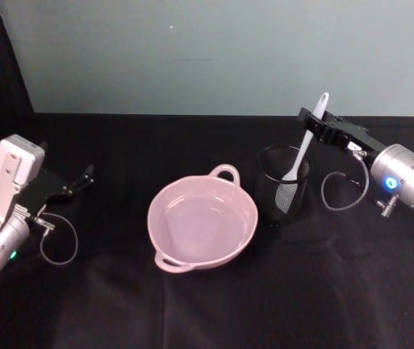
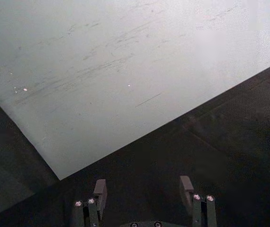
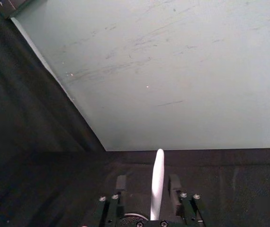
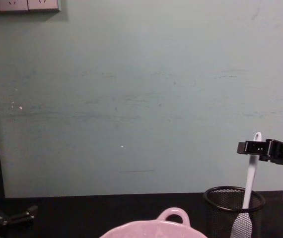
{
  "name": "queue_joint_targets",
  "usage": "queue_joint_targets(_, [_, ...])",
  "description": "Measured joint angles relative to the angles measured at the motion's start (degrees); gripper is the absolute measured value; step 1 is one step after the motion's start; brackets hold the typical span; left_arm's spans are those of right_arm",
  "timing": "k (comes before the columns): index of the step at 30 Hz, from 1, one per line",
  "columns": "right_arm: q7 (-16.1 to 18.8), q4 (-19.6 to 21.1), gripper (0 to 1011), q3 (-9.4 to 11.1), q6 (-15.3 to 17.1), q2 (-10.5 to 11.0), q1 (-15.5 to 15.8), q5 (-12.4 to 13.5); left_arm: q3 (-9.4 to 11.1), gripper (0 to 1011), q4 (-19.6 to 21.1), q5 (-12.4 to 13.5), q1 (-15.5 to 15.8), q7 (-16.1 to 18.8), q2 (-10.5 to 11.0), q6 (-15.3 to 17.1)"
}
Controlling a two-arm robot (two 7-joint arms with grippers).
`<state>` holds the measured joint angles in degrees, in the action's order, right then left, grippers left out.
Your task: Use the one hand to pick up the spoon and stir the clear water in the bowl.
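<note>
The right hand [image 1: 322,123] is in the upper right of the head view. Its jaws are open, one on each side of the spoon [image 1: 303,151], high up near the tip of the handle. In the right wrist view there is a little gap between each finger [image 3: 121,184] and the white stick. So the hand holds nothing yet.

What could go wrong? The jaws sit very near the top end of the handle. If they close there, I think the long, smooth spoon may swing or slip out. The spoon stands in the black mesh cup [image 1: 283,200]. If the hand pulls sideways and not straight up, the flat head may catch the rim and tip the cup over. The cup is just beside the pink bowl [image 1: 251,206], so a falling cup could bump it and spill water. A lift that is too low could also knock the spoon on the bowl's little loop handle.

The spoon is long, thin and white. Its flat paddle head is down inside the cup and shows through the mesh. Its handle pokes up and leans toward the upper right of the head view.

The bowl sits in the middle of that view, with clear, flat water in it. The left hand [image 1: 83,177] rests at the left edge, jaws open and empty, well apart from everything.
</note>
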<state>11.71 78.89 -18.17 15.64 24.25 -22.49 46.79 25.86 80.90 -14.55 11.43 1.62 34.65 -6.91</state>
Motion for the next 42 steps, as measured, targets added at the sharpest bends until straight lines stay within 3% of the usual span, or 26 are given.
queue_joint_targets(14, [0.0,0.0,124,0.0,0.0,0.0,0.0,0.0,0.0,1011,0.0,0.0,0.0,0.0,0.0,0.0])
queue_joint_targets(28, [0.0,0.2,110,0.0,-0.2,0.1,0.1,-0.2,0.0,1011,0.0,0.0,0.0,0.0,0.0,0.0])
queue_joint_targets(30, [0.0,1.2,110,0.0,-1.0,0.5,0.6,-1.0,0.0,1012,0.0,0.0,0.0,0.0,0.0,0.0])
queue_joint_targets(34, [-0.6,5.8,110,-0.5,-3.8,2.0,2.4,-5.1,0.0,1011,0.0,0.0,0.0,0.0,0.0,0.0])
queue_joint_targets(35, [-0.6,5.8,110,-0.5,-3.8,2.0,2.4,-5.1,0.0,1011,0.0,0.0,0.0,0.0,0.0,0.0])
queue_joint_targets(40, [-2.5,11.7,110,-1.4,-5.0,4.1,3.7,-10.9,0.0,1011,0.0,0.0,0.0,0.0,0.0,0.0])
queue_joint_targets(42, [-2.9,13.2,110,-1.5,-4.7,4.7,3.9,-12.0,0.0,1011,0.0,0.0,0.0,0.0,0.0,0.0])
